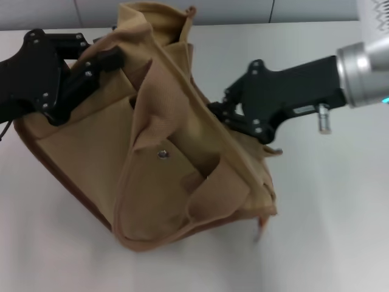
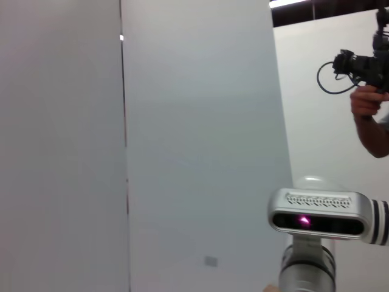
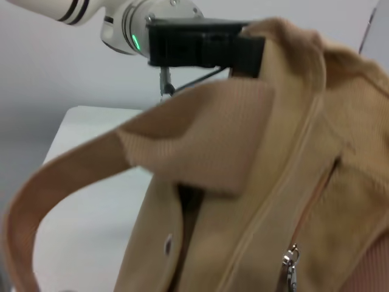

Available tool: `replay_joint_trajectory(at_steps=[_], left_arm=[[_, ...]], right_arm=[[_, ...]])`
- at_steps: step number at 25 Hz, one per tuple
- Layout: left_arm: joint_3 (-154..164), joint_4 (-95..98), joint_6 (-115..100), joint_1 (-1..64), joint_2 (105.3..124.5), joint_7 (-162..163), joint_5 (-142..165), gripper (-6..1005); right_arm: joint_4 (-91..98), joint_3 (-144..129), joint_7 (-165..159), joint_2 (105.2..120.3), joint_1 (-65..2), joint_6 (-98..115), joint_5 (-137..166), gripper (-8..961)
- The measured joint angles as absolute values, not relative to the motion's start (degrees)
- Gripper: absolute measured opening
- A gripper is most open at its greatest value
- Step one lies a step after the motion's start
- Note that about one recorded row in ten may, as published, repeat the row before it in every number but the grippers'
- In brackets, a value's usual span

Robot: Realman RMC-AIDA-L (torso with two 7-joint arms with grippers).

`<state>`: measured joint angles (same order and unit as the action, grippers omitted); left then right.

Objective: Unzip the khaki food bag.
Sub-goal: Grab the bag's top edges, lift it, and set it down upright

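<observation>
Head view: one khaki food bag (image 1: 164, 152)

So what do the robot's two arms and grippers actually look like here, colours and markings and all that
Both grippers are matte black, angular housings studded with small silver screws. The left gripper shows only its black body in the head view. The right gripper joins a silver ribbed wrist ring with a small cyan light and a short metal stud beneath. The right wrist view shows the left arm white with black bands, a silver cuff and a green light.

Both end effectors (image 1: 112, 61) (image 1: 216, 109) grip the tilted khaki food bag (image 1: 164, 152).
</observation>
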<state>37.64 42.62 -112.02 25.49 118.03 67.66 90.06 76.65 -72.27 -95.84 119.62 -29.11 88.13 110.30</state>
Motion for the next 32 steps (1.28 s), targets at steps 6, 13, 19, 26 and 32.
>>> replay_joint_trajectory(at_steps=[6, 13, 19, 26, 32], left_arm=[[36.56, 42.49, -111.51, 25.49, 118.21, 68.3, 90.03, 93], [35.42, 42.37, -111.13, 25.49, 118.22, 68.51, 90.0, 93], [34.71, 41.88, -110.36, 25.49, 118.21, 69.08, 90.0, 93], [34.66, 41.69, -110.17, 25.75, 118.21, 68.82, 89.99, 93], [34.64, 41.66, -110.11, 25.79, 118.21, 68.97, 89.99, 93]], right_arm=[[77.72, -68.03, -95.88, 119.62, -27.64, 94.27, 110.4, 7], [78.08, -62.65, -95.96, 119.71, -24.98, 100.26, 112.59, 7], [78.11, -60.28, -96.63, 119.86, -22.84, 103.33, 115.57, 6], [75.76, -58.19, -96.65, 119.86, -22.19, 103.48, 116.05, 16], [75.36, -58.66, -96.6, 119.84, -22.24, 104.27, 118.85, 29]])
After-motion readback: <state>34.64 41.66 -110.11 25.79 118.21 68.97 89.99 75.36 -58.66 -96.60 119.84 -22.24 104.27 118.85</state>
